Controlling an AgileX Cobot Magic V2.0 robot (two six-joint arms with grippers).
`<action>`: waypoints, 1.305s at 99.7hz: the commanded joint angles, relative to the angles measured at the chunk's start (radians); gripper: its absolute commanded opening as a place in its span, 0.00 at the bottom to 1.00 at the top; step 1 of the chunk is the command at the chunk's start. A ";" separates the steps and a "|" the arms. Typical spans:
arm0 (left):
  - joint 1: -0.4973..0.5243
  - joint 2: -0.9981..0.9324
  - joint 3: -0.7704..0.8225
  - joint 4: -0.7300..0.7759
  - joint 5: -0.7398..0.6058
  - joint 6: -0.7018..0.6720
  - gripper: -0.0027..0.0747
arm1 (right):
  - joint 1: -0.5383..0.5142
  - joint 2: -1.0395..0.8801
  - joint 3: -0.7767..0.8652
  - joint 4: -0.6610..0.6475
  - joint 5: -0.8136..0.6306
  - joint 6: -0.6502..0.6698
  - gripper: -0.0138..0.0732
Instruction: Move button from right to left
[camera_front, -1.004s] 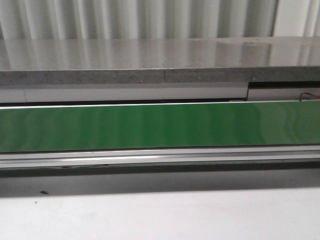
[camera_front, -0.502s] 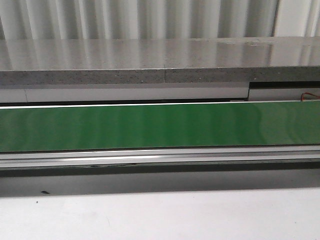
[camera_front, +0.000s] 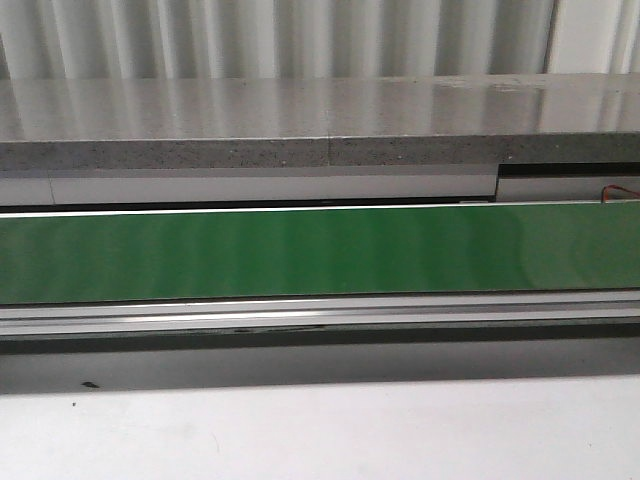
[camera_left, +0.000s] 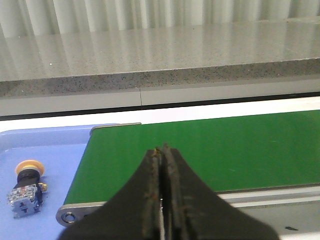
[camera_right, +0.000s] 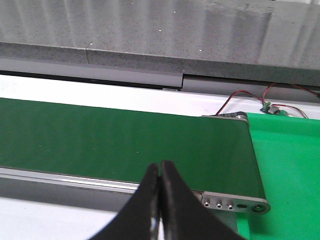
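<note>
The button (camera_left: 27, 187), with a yellow-orange cap and a grey-and-blue block, lies on its side in the blue tray (camera_left: 50, 150) just past the left end of the green belt (camera_left: 200, 155); it shows only in the left wrist view. My left gripper (camera_left: 161, 148) is shut and empty above the belt's near edge, right of the button. My right gripper (camera_right: 160, 165) is shut and empty above the belt's (camera_right: 125, 140) near rail, close to its right end. In the front view the belt (camera_front: 320, 252) is bare and neither gripper shows.
A grey stone ledge (camera_front: 320, 125) runs behind the belt. A bright green surface (camera_right: 285, 165) lies past the belt's right end, with red and black wires and a small board (camera_right: 272, 107) behind it. White tabletop (camera_front: 320, 430) lies in front of the conveyor.
</note>
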 joint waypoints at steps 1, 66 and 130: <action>0.002 -0.034 0.039 -0.002 -0.074 -0.012 0.01 | -0.001 0.006 -0.025 -0.010 -0.081 -0.009 0.08; 0.002 -0.034 0.039 -0.002 -0.074 -0.012 0.01 | -0.136 -0.062 0.351 -0.015 -0.652 0.050 0.08; 0.002 -0.034 0.039 -0.002 -0.073 -0.012 0.01 | -0.153 -0.201 0.352 -0.019 -0.470 0.050 0.08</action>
